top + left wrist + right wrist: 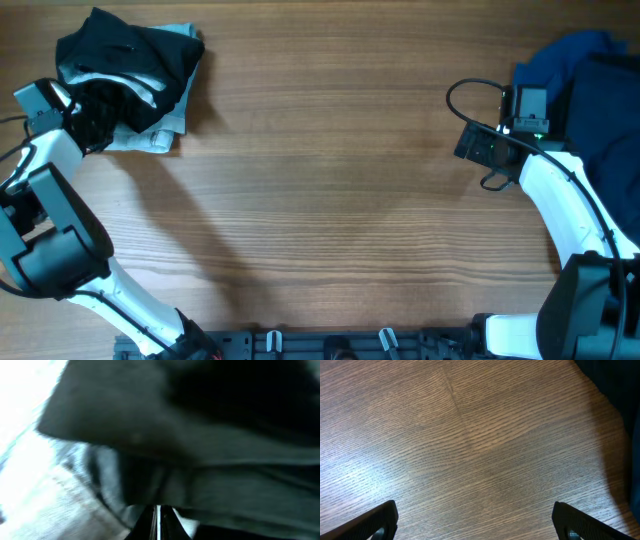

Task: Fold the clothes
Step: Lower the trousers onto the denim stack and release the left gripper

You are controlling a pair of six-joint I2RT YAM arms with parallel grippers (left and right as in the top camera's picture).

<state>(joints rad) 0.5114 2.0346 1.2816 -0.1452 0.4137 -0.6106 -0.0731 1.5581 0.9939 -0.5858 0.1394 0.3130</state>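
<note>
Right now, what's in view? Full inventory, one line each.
black shorts: 1, black with whitish waistband, crumpled at top left of the overhead view
pale blue garment: 1, pale blue, under the shorts, only its edge showing
dark blue clothes: pile, count unclear, dark blue, top right edge
table: 1, brown wood, under everything
left arm: 1, white and black, at the shorts; jaws shut, cannot tell if they pinch cloth
right arm: 1, white and black, beside the dark blue pile; jaws open over bare wood
</note>
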